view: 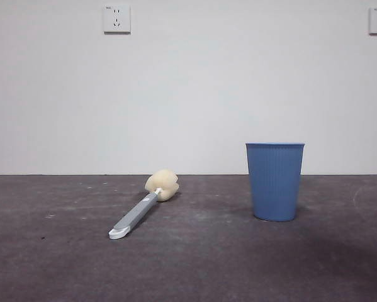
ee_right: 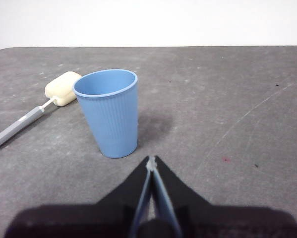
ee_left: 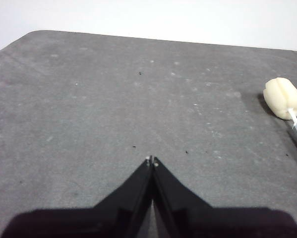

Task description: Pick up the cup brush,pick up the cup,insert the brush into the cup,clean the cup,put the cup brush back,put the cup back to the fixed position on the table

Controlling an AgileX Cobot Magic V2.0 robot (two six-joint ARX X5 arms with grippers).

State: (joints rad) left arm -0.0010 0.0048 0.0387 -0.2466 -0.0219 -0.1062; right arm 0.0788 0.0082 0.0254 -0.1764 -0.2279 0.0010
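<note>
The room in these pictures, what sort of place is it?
Probably a plain indoor test room or lab: a bare white wall with power sockets, a scuffed dark grey table, and only a blue cup and cup brush set out.

- Soft, even indoor light fills all three views, and the white wall (view: 188,94) is bright with no hot spots.
- The cup (ee_right: 111,114) throws a faint, blurred shadow on the table (ee_right: 227,99) on its far side in the right wrist view; in the front view a dim patch lies beside its base.
- The cup brush (view: 144,204) casts only a thin shadow.
- The front view is slightly soft and grainy on the dark table.
- Both end effectors show as dark shapes, with pale blue-grey edges on the right one's fingers.
</note>
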